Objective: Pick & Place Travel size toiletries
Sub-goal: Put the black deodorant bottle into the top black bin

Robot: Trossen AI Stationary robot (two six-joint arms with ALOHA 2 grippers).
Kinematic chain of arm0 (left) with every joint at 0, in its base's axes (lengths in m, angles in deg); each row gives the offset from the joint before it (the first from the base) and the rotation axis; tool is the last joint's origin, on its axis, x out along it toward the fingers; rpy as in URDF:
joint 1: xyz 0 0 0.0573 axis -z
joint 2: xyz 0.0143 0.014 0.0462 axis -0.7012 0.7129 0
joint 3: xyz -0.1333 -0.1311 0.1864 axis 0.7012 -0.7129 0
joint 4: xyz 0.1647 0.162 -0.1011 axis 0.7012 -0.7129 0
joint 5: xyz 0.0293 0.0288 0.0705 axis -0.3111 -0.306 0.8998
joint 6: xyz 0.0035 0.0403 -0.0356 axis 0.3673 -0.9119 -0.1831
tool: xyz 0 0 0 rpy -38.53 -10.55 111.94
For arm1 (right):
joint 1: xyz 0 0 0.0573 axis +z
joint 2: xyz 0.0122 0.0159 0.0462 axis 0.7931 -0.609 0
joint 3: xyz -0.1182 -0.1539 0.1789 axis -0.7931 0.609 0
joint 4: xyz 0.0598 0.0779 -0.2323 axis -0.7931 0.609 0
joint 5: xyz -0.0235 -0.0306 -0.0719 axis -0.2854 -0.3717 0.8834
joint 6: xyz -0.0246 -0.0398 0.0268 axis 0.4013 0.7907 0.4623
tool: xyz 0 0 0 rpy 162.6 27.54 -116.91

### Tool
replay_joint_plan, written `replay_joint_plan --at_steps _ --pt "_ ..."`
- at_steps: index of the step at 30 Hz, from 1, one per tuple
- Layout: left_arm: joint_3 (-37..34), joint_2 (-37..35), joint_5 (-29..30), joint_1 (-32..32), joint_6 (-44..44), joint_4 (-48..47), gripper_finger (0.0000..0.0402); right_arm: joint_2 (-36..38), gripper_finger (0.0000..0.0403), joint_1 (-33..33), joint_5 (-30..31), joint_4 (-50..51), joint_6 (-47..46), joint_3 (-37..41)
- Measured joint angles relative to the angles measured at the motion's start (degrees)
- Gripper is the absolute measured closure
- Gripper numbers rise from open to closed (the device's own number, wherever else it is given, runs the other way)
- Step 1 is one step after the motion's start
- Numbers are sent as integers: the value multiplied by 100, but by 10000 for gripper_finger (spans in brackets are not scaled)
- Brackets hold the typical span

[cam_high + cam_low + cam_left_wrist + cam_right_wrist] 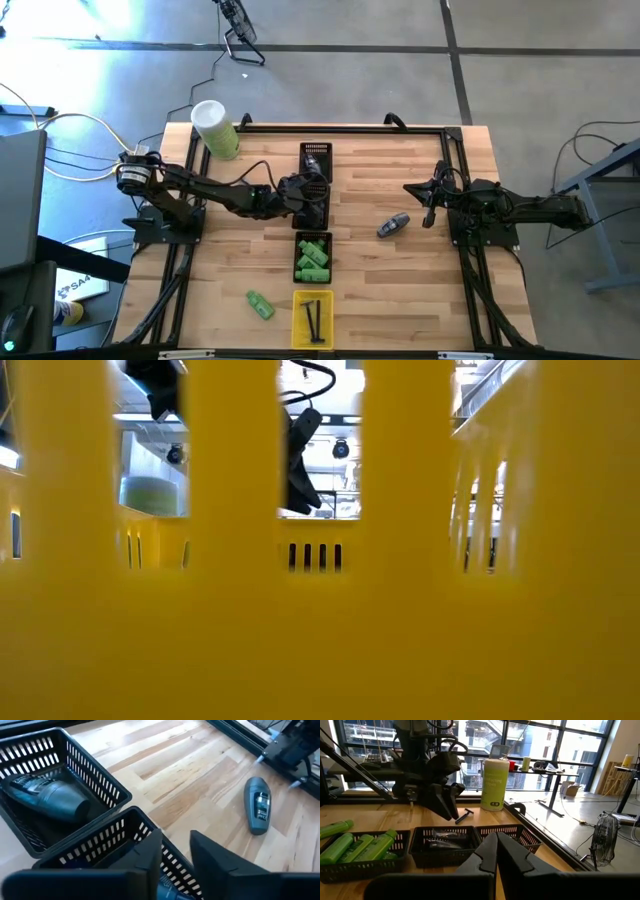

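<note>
A pale wooden table point(400, 290) stands on a grey concrete floor, with glass walls visible beyond it in the right wrist view. Down its middle runs a column of trays, and the black middle tray point(312, 203) serves as landmark here.

Largest of the loose things is a pale-green cylinder point(214, 128), at the table's far left corner, well away from that tray; it is not part of the job.

Sorting looks partly done. Grey-blue pieces already lie in the middle tray and in the black far tray point(316, 156) beyond it. On the near side, the green bottles' tray point(313, 258) holds several bottles, and the yellow tray point(313, 319) past it holds thin dark sticks point(315, 320). Three items are left on bare wood: a grey-blue oval piece point(393, 225) to the right of the middle tray, a stray green bottle point(260, 304) off toward the near left, and a dark razor to the left of the trays.

The left gripper point(175, 857) hovers over the middle tray, fingers slightly parted with nothing visibly between them; I judge it is between a drop and the next pick.

The right gripper point(496, 851) waits further right of the oval piece, fingers pressed together, empty.
</note>
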Motion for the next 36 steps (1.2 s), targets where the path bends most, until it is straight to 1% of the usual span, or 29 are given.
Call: replay_joint_plan --at_steps 4,10,12,15,18,26,33,36 --pt "0 -62 -44 0 -176 -26 342 2 401 0 0 0 0 0" --pt "0 -617 -773 2 -1341 -32 390 2 401 -1 1 4 0 0" --pt "0 -812 -914 4 -1690 -25 398 0 401 0 1 4 0 0" --pt "0 -1012 -927 4 -2053 -59 394 0 401 0 2 4 0 0" --pt "2 -1052 -927 4 -2071 -53 387 0 401 -1 2 3 -1 0" --pt "-9 -953 -936 4 -1995 -203 387 0 401 -2 2 2 -1 0" --pt "31 -994 -899 4 -2295 77 387 1 401 0 2 -10 -2 0" --pt "108 -1129 -904 4 -2618 25 387 1 401 -2 2 -53 -27 0"
